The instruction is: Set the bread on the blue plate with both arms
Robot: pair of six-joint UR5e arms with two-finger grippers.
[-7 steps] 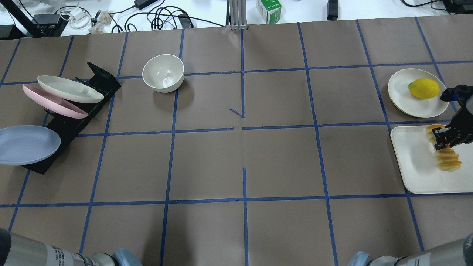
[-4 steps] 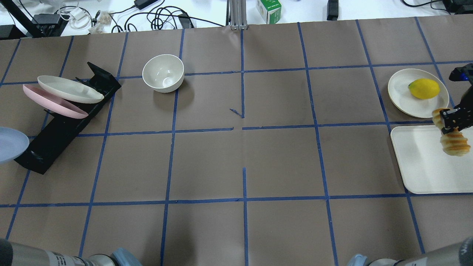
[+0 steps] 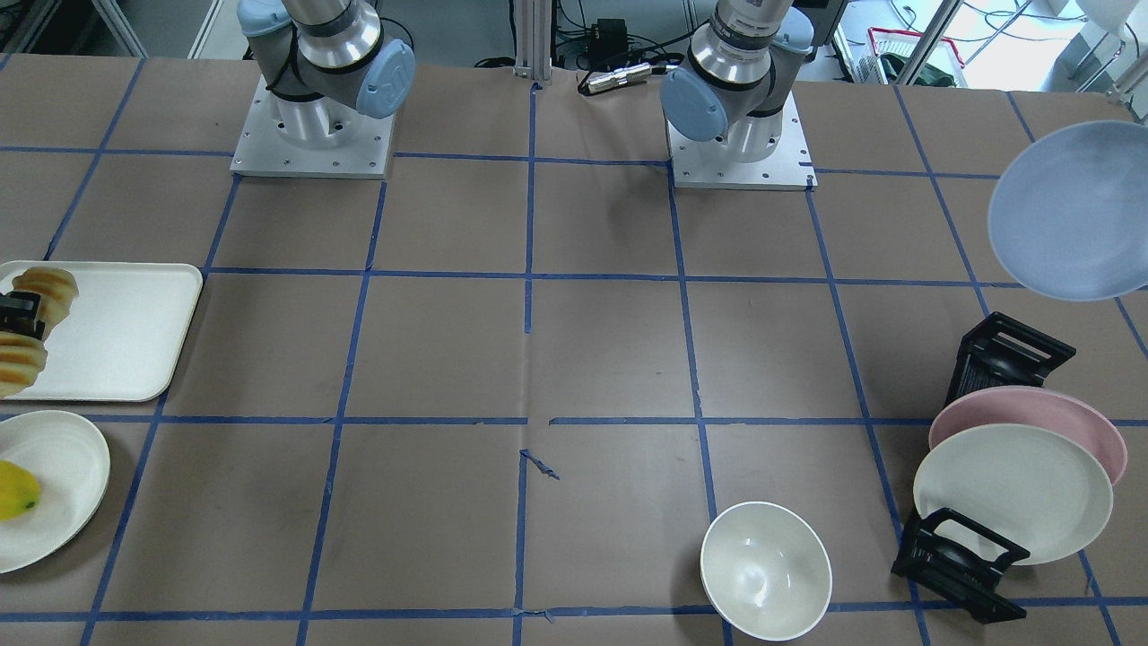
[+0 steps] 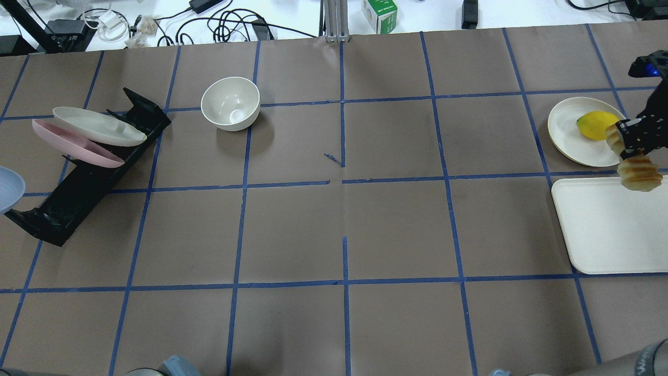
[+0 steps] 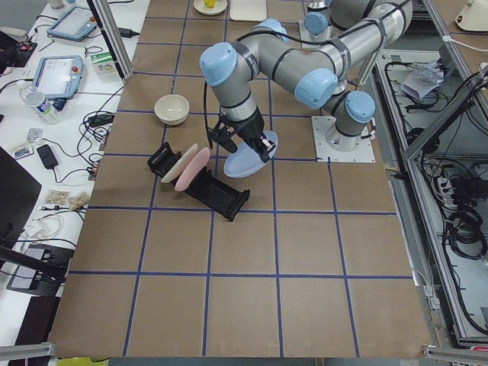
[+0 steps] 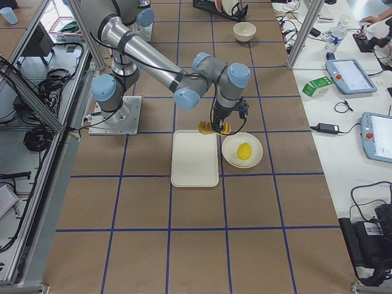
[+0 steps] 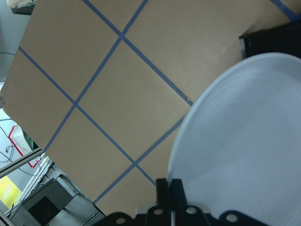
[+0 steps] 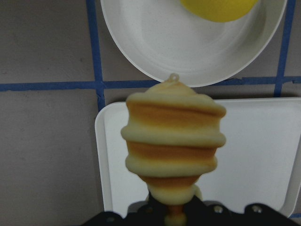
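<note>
The bread (image 4: 637, 175) is a ridged orange-yellow loaf held at its middle in my right gripper (image 4: 634, 140), which is shut on it. It hangs in the air over the far edge of the white tray (image 4: 600, 230). The right wrist view shows the bread (image 8: 171, 146) above the tray's corner. The blue plate (image 3: 1067, 211) is held tilted in the air, clear of the black rack (image 3: 987, 359). My left gripper (image 7: 169, 186) is shut on the plate's rim (image 7: 244, 141). In the overhead view only the plate's edge (image 4: 8, 188) shows at the far left.
A cream plate (image 4: 569, 130) with a yellow fruit (image 4: 595, 125) sits just beyond the tray, under the bread's far end. The black rack (image 4: 88, 177) holds a pink plate (image 4: 73, 143) and a cream-white plate (image 4: 99, 125). A white bowl (image 4: 230, 103) stands left of centre.
My right gripper has lifted the bread off the tray and carried it toward the fruit plate. My left gripper has pulled the blue plate out of the rack, leftward.
</note>
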